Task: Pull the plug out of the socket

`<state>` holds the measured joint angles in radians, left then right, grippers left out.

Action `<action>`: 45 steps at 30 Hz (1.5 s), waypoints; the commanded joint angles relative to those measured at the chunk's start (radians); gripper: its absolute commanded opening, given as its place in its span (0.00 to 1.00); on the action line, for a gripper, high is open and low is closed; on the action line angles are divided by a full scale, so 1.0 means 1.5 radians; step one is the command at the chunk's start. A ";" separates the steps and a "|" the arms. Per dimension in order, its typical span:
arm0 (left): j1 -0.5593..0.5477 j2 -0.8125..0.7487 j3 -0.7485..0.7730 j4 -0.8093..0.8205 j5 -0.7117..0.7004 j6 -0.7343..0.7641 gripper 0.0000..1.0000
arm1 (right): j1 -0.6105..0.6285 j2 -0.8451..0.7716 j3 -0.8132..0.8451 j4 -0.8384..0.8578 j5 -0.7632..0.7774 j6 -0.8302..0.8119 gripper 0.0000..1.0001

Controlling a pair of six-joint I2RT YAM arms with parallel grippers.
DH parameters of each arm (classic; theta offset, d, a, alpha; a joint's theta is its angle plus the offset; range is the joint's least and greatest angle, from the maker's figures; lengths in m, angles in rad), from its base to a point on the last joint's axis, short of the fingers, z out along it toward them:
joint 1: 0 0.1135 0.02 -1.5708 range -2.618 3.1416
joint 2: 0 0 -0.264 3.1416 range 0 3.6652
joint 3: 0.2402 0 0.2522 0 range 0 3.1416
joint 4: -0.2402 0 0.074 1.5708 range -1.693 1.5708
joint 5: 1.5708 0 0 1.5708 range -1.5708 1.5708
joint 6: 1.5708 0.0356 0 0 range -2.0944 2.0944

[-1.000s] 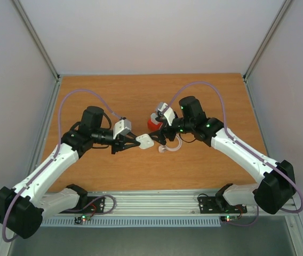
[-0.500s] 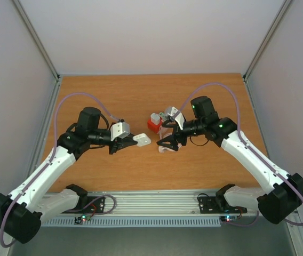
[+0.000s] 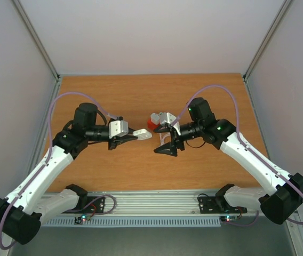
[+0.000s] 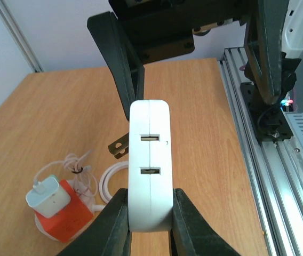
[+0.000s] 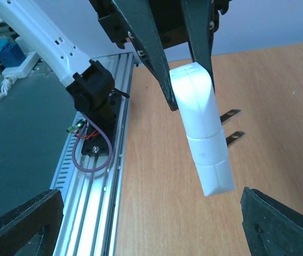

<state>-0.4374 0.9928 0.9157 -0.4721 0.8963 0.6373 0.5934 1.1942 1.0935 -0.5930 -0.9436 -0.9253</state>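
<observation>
Where the two arms reach in toward each other, the brown wooden table (image 3: 114, 165) is the biggest thing to see. The left arm (image 3: 50, 165) comes in from the left and the right arm (image 3: 247, 154) comes in from the right. Their tips are near each other over the middle of the table, but they do not touch.

The left gripper (image 3: 134, 136) is squeezed tight on the plug (image 4: 150, 176). The plug is white and flat, with round corners. One black finger (image 4: 114, 218) presses on each of its flat sides. It has two small slots on its thin edge. It is up in the air, off the table.

The right gripper (image 3: 165, 140) has its fingers spread wide, with nothing between them. It faces the plug and is just beside it.

A red cube (image 4: 69, 216) sits on the table, a bit farther back. A small white adapter (image 4: 47, 194) is stuck on top of it.

A loop of white cable lies flat on the table between the red cube and the plug. It is pale and round. Only a curved bit of it shows, because the plug hides the rest. From above, the right gripper covers it. The plug is apart from it.

A thin white cable (image 4: 78, 165) is bunched up beside the cube. Two little metal prongs (image 5: 229, 114) stick out of the plug's side, touching nothing.
</observation>
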 commanded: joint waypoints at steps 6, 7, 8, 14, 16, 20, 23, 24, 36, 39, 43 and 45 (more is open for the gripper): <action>0.000 0.015 0.032 0.009 0.041 0.031 0.16 | 0.044 0.008 0.025 0.080 0.002 0.034 0.90; 0.000 0.015 0.032 0.008 0.041 0.032 0.16 | 0.046 0.009 0.026 0.083 0.002 0.035 0.90; 0.000 0.015 0.031 0.008 0.043 0.031 0.16 | 0.048 0.011 0.026 0.085 0.003 0.034 0.89; 0.000 0.017 0.025 0.046 0.034 -0.015 0.14 | 0.071 0.016 0.025 0.086 0.004 0.020 0.84; 0.000 0.017 0.021 0.064 0.029 -0.040 0.14 | 0.079 0.017 0.024 0.086 0.002 0.018 0.82; 0.000 0.017 0.014 0.094 0.027 -0.084 0.13 | 0.084 0.023 0.022 0.090 -0.005 0.016 0.78; 0.000 0.020 0.011 0.102 0.026 -0.100 0.13 | 0.091 0.025 0.022 0.097 -0.009 0.016 0.76; 0.000 0.021 0.011 0.103 0.025 -0.104 0.13 | 0.093 0.026 0.022 0.099 -0.010 0.016 0.75; 0.000 0.038 0.009 0.094 0.018 -0.122 0.12 | 0.116 0.040 0.027 0.118 -0.002 0.056 0.77; 0.000 0.036 0.007 0.064 0.023 -0.101 0.12 | 0.099 0.053 0.039 0.137 0.001 0.105 0.88; 0.000 0.021 -0.012 0.028 0.020 -0.055 0.11 | 0.080 0.062 0.047 0.149 0.012 0.126 0.96; 0.000 0.015 -0.024 0.016 0.016 -0.045 0.11 | 0.066 0.066 0.054 0.155 0.012 0.139 0.98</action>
<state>-0.4389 1.0344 0.9169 -0.4442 0.9356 0.5091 0.7193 1.2823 1.1309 -0.4053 -0.8970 -0.7822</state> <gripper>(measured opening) 0.187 0.961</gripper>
